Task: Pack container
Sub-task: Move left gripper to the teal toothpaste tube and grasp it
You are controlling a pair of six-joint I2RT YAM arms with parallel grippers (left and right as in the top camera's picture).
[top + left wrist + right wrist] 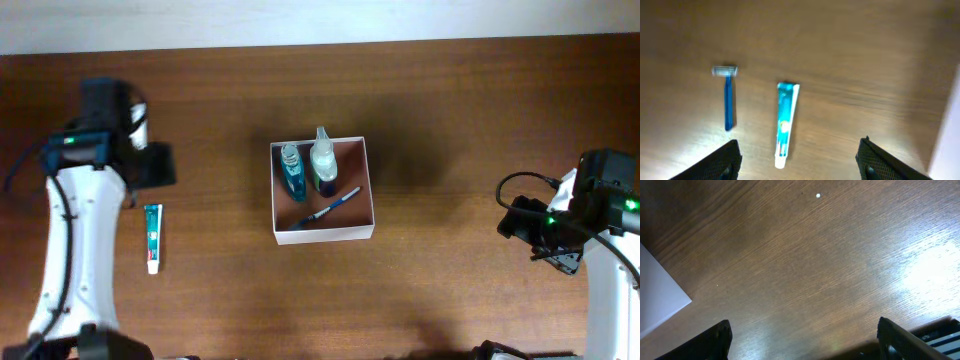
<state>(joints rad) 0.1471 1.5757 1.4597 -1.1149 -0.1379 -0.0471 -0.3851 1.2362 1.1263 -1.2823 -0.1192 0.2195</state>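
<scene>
Three things sit inside your box, which stands open-topped near the middle of the table. A blue bottle and a clear spray bottle stand side by side against the 12 o'clock wall. A thin blue stick (toothbrush or pen, too small to tell) lies slantwise on the reddish-brown floor toward 5 o'clock.

Out at the box's 9 o'clock, well apart from it, a toothpaste tube lies flat on the wood just beside your left arm, with its cap toward 6 o'clock. Your left gripper hangs over the wood near the tube, its fingers spread wide and gripping nothing. In the left wrist view the tube's cap end shows between them. There, a blue razor lies at the tube's 9 o'clock, roughly parallel and not touching, with its head toward 12 o'clock.

Your right gripper is at the box's 3 o'clock, well apart, its fingers spread wide over bare wood and holding nothing. A white corner shows at 9 o'clock in the right wrist view; you cannot tell what it belongs to.
</scene>
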